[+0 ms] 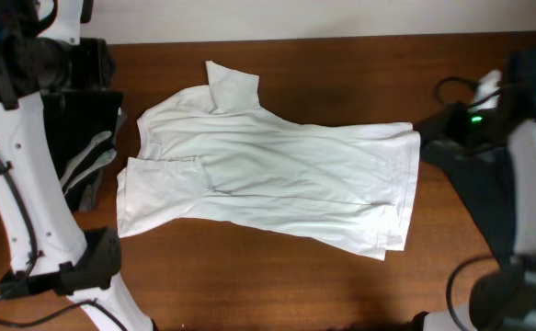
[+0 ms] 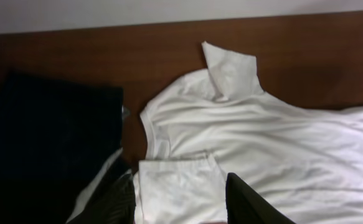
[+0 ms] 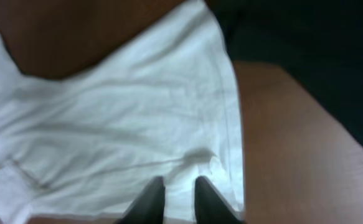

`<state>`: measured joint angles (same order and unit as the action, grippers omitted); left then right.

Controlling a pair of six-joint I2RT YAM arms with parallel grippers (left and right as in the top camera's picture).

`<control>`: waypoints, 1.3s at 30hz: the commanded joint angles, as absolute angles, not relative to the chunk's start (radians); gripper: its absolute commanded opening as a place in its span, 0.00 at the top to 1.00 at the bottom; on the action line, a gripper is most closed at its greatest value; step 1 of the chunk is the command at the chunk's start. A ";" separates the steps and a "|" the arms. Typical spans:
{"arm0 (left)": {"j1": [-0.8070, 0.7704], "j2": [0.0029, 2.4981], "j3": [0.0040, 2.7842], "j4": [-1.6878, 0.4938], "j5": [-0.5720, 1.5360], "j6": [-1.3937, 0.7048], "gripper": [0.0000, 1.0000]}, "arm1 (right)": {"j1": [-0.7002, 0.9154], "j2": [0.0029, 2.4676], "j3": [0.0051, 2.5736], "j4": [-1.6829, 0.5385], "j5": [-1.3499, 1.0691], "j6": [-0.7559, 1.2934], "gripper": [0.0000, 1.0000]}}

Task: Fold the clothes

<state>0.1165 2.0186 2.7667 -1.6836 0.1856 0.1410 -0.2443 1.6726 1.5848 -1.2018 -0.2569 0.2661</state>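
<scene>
While the overhead view gives you the whole white shirt (image 1: 268, 175) lying spread on the desk (image 1: 249, 285), it shows you neither pair of fingers, only the left arm (image 1: 10, 193) off the shirt's collar end and the right arm (image 1: 534, 184) off its hem end. One sleeve (image 1: 231, 87) sticks out past the collar on the far side, and the other sleeve (image 1: 157, 193) lies doubled over at the shirt's near corner.

Look to the left wrist view for the left fingers (image 2: 246, 199). Both dark fingers show at the bottom edge, above the shirt beside the doubled sleeve, so you can tell that they are parted and hold nothing. That view also shows stripes on the dark striped garment (image 2: 50, 143) lying just beside the collar, which the overhead view barely shows.

Your right wrist view shows both right fingers (image 3: 153, 196) over the hem edge of the shirt. They stand a narrow gap apart, with white fabric visible below them and nothing pinched between. A dark cloth (image 3: 306, 50) lies just beyond the hem.
</scene>
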 commanded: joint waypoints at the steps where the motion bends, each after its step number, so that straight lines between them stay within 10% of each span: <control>1: 0.108 2.014 2.607 -1.683 0.296 0.179 0.59 | -0.168 1.722 1.372 -1.009 -0.250 0.348 0.89; 12: -0.113 2.214 1.957 -0.980 0.361 0.463 0.90 | -0.151 1.975 1.137 -0.834 -0.111 0.492 0.96; 29: -0.093 2.542 1.961 -0.504 -0.039 0.212 0.99 | -0.152 1.887 1.158 -1.010 0.173 0.414 0.96; 39: 0.021 2.497 2.366 -0.967 0.024 0.173 0.84 | -0.150 1.886 1.174 -0.648 -0.363 0.252 0.96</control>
<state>0.0387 2.5191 2.2135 -0.8845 -0.0212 0.1837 -0.1505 1.9049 1.1706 -0.7429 -0.1406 0.2718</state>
